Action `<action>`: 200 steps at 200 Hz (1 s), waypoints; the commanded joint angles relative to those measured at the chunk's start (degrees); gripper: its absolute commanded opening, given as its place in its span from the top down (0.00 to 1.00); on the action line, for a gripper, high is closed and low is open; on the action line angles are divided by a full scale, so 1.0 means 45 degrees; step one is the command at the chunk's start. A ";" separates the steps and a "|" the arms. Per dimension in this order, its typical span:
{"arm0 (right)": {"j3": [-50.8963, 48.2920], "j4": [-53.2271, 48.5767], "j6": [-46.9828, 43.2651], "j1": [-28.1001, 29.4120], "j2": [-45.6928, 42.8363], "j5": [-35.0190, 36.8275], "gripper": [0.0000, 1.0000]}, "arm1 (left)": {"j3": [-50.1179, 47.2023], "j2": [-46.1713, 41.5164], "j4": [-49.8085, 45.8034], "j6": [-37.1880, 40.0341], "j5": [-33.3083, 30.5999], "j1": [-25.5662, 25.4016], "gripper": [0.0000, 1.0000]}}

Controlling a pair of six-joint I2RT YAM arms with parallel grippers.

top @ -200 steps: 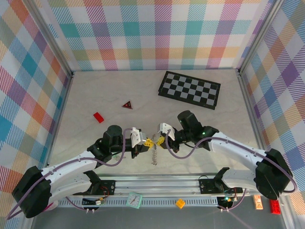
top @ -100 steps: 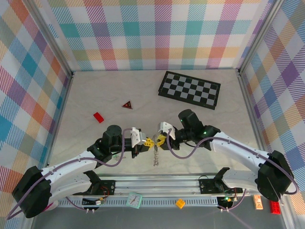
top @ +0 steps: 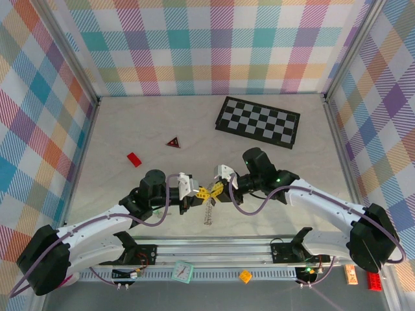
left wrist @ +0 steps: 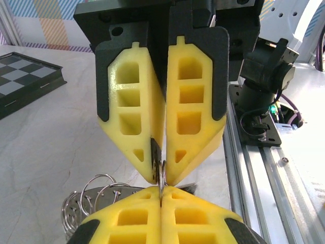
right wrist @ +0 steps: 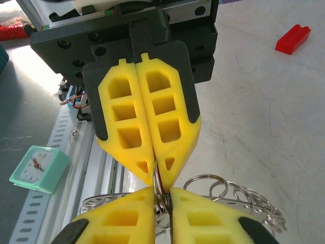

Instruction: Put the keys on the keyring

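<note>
My left gripper [top: 200, 192] and right gripper [top: 218, 188] meet tip to tip above the table near its front edge. The left one is shut on, and the right one slightly open around, the same thin silver wire ring of the keyring [left wrist: 163, 173], which stands edge-on between them. In the right wrist view that keyring [right wrist: 157, 190] runs from the left gripper [right wrist: 158, 181] down into the right gripper [right wrist: 162, 192], beside a thin dark flat strip. A bunch of silver wire rings on a flat grey metal piece [top: 208, 212] hangs below. I cannot make out the keys.
A black-and-white chessboard [top: 257, 122] lies at the back right. A red triangle [top: 172, 142] and a red brick [top: 134, 159] lie left of centre. An aluminium rail [top: 214, 249] runs along the near edge, with a small green clock [top: 183, 272] below it.
Both grippers stay tip to tip on the ring. The hanging bunch of rings has swayed slightly, down and to the right, then back.
</note>
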 commanded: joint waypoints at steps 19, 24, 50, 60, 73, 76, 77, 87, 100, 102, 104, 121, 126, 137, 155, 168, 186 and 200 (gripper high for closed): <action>-0.0004 -0.0052 -0.0086 0.0034 0.0121 -0.0296 0.99 | -0.0130 -0.0144 0.0769 -0.0106 -0.0375 -0.0077 0.86; 0.0071 -0.0263 -0.0179 0.0035 0.0121 -0.0193 1.00 | -0.0150 -0.0208 0.0722 -0.0067 -0.0500 -0.0087 0.82; 0.0732 -0.1805 -0.0897 0.0063 0.0187 0.0681 1.00 | 0.0141 -0.0505 -0.0455 0.0338 -0.1081 -0.0082 0.75; 0.1059 -0.2568 -0.1294 0.0139 0.0319 0.1137 1.00 | 0.0438 -0.0510 -0.1311 0.0622 -0.1183 -0.0076 0.75; 0.1474 -0.3459 -0.1769 0.0342 0.0515 0.1666 1.00 | 0.0840 -0.0397 -0.2272 0.0908 -0.1100 -0.0080 0.75; 0.1565 -0.3612 -0.1867 0.0376 0.0544 0.1784 1.00 | 0.0899 -0.0377 -0.2395 0.0942 -0.1043 -0.0086 0.75; 0.1585 -0.3648 -0.1885 0.0391 0.0548 0.1818 1.00 | 0.0920 -0.0364 -0.2421 0.0948 -0.1028 -0.0077 0.75; 0.1794 -0.3901 -0.2020 0.0504 0.0580 0.2001 1.00 | 0.1017 -0.0275 -0.2505 0.0965 -0.0922 -0.0106 0.75; 0.1907 -0.3948 -0.2115 0.0643 0.0537 0.2186 1.00 | 0.1095 -0.0167 -0.2499 0.0974 -0.0753 -0.0122 0.75; 0.1935 -0.3965 -0.2142 0.0665 0.0528 0.2228 1.00 | 0.1111 -0.0135 -0.2503 0.0989 -0.0743 -0.0125 0.75; 0.1947 -0.3964 -0.2148 0.0685 0.0531 0.2263 1.00 | 0.1125 -0.0112 -0.2505 0.0993 -0.0711 -0.0126 0.75; 0.2163 -0.4156 -0.2325 0.0938 0.0579 0.2618 1.00 | 0.1248 0.0013 -0.2581 0.1071 -0.0389 -0.0110 0.75; 0.2236 -0.4221 -0.2368 0.0985 0.0604 0.2680 1.00 | 0.1282 0.0053 -0.2600 0.1106 -0.0275 -0.0124 0.75; 0.2409 -0.4360 -0.2459 0.1101 0.0682 0.2792 1.00 | 0.1379 0.0172 -0.2694 0.1205 -0.0057 -0.0120 0.75; 0.2619 -0.4446 -0.2528 0.1232 0.0790 0.2863 1.00 | 0.1560 0.0390 -0.2920 0.1374 0.0171 -0.0126 0.75; 0.2677 -0.4421 -0.2548 0.1303 0.0826 0.2910 1.00 | 0.1662 0.0534 -0.3027 0.1452 0.0311 -0.0124 0.75; 0.2789 -0.4404 -0.2549 0.1387 0.0884 0.3104 1.00 | 0.1781 0.0687 -0.3148 0.1555 0.0498 -0.0110 0.75; 0.2854 -0.4473 -0.2567 0.1401 0.0940 0.3386 1.00 | 0.1801 0.0701 -0.3189 0.1580 0.0569 -0.0122 0.75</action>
